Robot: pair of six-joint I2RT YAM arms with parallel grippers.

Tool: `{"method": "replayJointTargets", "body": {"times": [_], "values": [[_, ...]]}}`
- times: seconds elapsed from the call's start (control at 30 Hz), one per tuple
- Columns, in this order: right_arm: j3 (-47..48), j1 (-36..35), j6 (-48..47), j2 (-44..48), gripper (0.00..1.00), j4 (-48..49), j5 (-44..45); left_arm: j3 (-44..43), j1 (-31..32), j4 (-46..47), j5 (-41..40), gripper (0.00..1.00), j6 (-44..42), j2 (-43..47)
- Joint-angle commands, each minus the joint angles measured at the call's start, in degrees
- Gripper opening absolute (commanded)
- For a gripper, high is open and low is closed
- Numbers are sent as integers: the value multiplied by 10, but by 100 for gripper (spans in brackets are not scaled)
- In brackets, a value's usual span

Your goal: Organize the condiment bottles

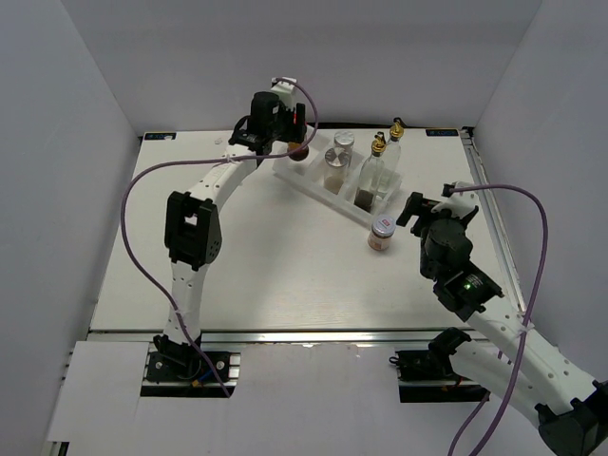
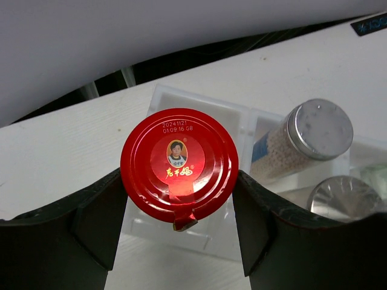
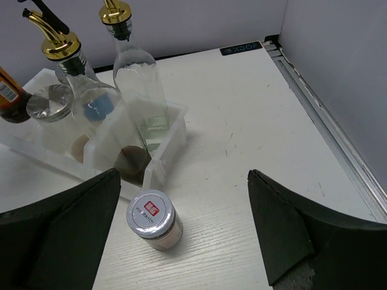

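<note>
**White tabletop, plain walls: red jar gripped at tray's left end**

White table inside pale walls. The red-lidded jar [image 2: 178, 163] sits between the fingers of the left gripper [image 2: 178, 205], both pads pressed against the lid rim, so the jaws are closed on it. It is over the far-left compartment of the white tray [image 2: 199, 101]. Whether its base rests in there is hidden by the lid.

Glass jar, likely full: heavy for its size, stiff, breakable. The lid edge is smooth metal and could slip, so a hold lower on the body looks safer.

Just right of it are two silver-capped shakers [image 2: 319, 128], one upright, one cut off at the frame edge. Further right in the tray are two tall glass bottles [image 3: 139, 78] with gold spouts, top-heavy and fragile; take those by the body.

The short silver-lidded jar [image 3: 154, 219] stands on the table just near of the tray's right end. It is light and an easy pinch across the lid. The right gripper [image 3: 183, 181] hovers to the right of it, jaws spread wide, holding nothing.

Jar contents and labels are mostly unreadable.
</note>
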State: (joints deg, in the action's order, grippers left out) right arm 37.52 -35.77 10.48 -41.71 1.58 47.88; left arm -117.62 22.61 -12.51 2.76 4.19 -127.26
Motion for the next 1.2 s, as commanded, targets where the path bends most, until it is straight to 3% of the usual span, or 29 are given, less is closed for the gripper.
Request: {"method": "replayJointTargets", "body": {"times": [0.0,0.5,1.17], "values": [[-11,6,12,6,89,41,15,-80,4,99,15,0,15,8],[-46,26,19,9,89,67,15,-184,18,169,6,0,21,-107],[-43,36,17,8,90,59,-2,-166,23,217,-11,0,14,-144]]}}
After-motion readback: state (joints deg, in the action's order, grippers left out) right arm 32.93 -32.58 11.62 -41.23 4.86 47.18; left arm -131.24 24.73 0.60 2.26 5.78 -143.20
